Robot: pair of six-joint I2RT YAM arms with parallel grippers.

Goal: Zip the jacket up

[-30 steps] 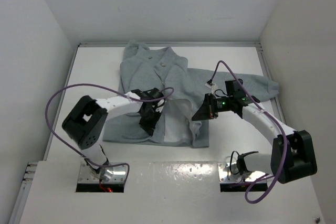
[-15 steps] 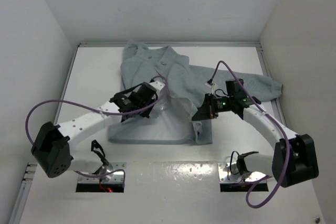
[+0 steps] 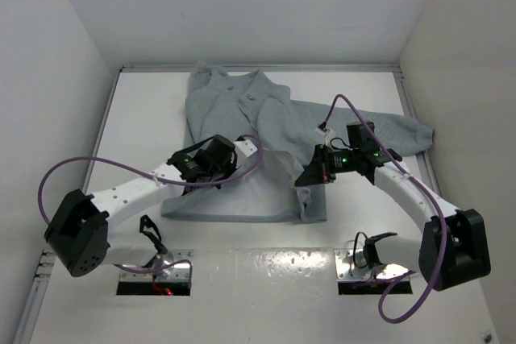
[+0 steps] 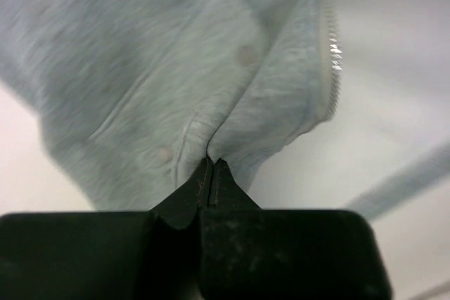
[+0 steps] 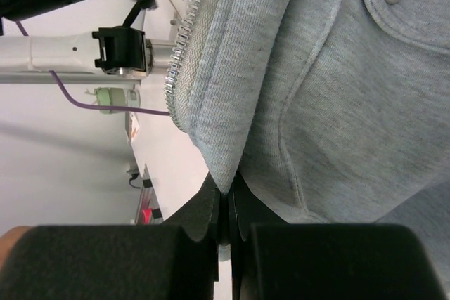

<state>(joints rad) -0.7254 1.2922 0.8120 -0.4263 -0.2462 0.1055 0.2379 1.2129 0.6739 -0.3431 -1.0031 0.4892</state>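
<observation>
My left jaws and right jaws are each pinching shut on a front edge of the jacket (image 3: 234, 110), lying open on the bench (image 3: 145, 102); zipper teeth (image 5: 179, 54) are hanging unjoined, so I am judging zipping not yet begun.

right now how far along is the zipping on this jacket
Early. Done: each front panel of the jacket is pinched. In hand: the left gripper is shut on one panel, the right gripper on the other, each beside its zipper teeth. To do: the two rows lie apart, with an open gap between the panels in the top view, so joining them and pulling the zip up is not yet done.
</observation>
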